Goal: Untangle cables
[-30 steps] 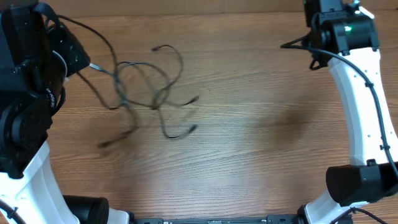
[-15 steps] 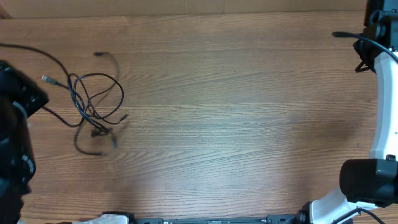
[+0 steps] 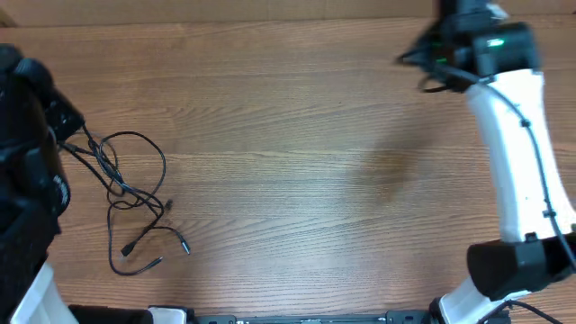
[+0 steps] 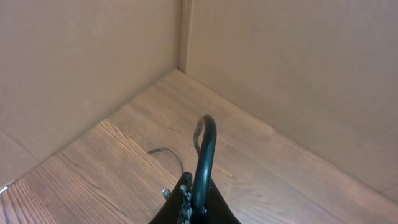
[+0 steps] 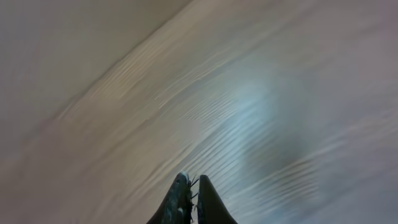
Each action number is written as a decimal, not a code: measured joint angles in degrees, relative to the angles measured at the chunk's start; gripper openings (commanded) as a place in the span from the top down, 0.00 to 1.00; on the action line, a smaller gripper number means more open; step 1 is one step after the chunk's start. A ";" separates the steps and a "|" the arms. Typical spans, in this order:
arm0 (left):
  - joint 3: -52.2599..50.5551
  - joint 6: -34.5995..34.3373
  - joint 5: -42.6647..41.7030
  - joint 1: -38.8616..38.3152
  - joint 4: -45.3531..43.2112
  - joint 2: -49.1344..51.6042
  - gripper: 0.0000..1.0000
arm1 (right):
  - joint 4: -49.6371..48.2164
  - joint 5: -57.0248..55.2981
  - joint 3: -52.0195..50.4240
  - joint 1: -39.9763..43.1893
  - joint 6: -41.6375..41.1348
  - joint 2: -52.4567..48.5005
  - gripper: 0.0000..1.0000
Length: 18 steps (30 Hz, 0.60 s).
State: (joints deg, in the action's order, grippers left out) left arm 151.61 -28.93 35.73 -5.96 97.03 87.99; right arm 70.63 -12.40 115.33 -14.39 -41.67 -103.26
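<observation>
Forming one tangle, the cables (image 3: 117, 188) hang from the left gripper.

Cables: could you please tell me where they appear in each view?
Overhead: cables tangled near the left edge.
Left wrist: a loop rising from the left gripper, bottom centre; one strand behind, hanging in the air.
Right wrist: not in it.
Shared landmark: the wooden table.

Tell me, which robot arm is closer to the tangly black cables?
Left. The left arm sits right beside the cables at the table's left edge, with strands running up to it. The right arm is way across the table, on the right side.
</observation>
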 measured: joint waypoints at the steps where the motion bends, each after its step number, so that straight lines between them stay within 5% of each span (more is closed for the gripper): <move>1: -0.11 0.00 -0.02 0.00 0.02 0.15 0.96 | -0.42 0.44 0.00 -2.64 0.66 0.00 0.96; 11: -0.13 0.02 -0.02 0.00 0.00 0.04 0.96 | 0.24 -0.83 0.00 -18.88 3.65 0.00 0.96; 12: -0.13 0.04 -0.02 0.00 0.00 0.04 0.96 | 0.44 -1.51 0.00 -19.41 3.78 0.00 0.77; 13: -0.13 0.07 -0.02 0.00 0.00 0.04 0.96 | 0.66 -2.16 0.00 -19.80 3.61 0.00 0.32; 14: -0.13 0.11 -0.04 0.00 0.00 0.04 0.96 | 0.83 -2.62 0.00 -19.91 3.96 0.00 0.05; 18: -0.13 0.22 -0.48 0.00 0.00 0.04 0.96 | 1.81 -3.48 0.00 -19.82 4.24 0.00 0.00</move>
State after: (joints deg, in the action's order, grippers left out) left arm 151.48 -28.71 35.24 -5.96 97.03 88.03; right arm 72.44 -15.88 115.33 -34.22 -37.43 -103.26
